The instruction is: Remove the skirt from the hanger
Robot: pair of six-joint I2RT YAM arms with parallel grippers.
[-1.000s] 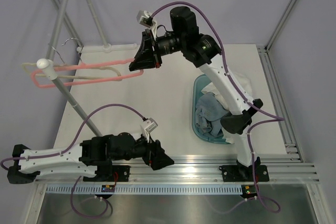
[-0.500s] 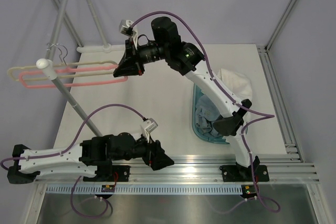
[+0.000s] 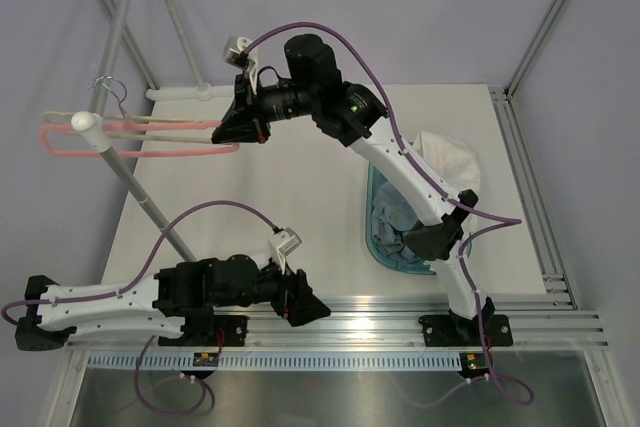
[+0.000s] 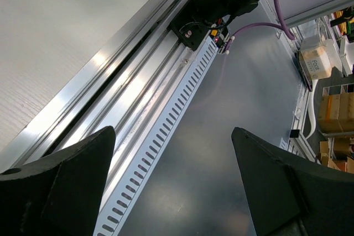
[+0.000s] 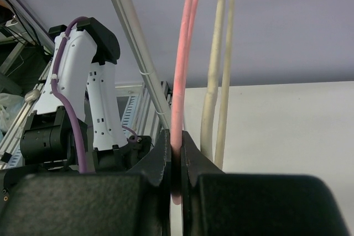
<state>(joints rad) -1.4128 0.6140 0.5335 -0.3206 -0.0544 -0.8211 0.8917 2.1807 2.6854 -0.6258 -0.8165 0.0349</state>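
Although the right gripper (image 5: 176, 147) is clamped on the bare pink hanger (image 5: 185, 53) and the left gripper (image 4: 172, 132) rests spread apart, the skirt seems off, likely among cloths (image 3: 393, 219) in the basket (image 3: 371, 232).

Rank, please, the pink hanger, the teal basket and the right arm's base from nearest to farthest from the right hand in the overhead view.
1. The pink hanger: clamped in the right hand, stretching to its left.
2. The teal basket: to its right, toward the near edge.
3. The right arm's base: on the near rail.

White arms (image 3: 405, 167), black fingers (image 4: 287, 192), purple cables (image 3: 300, 26)
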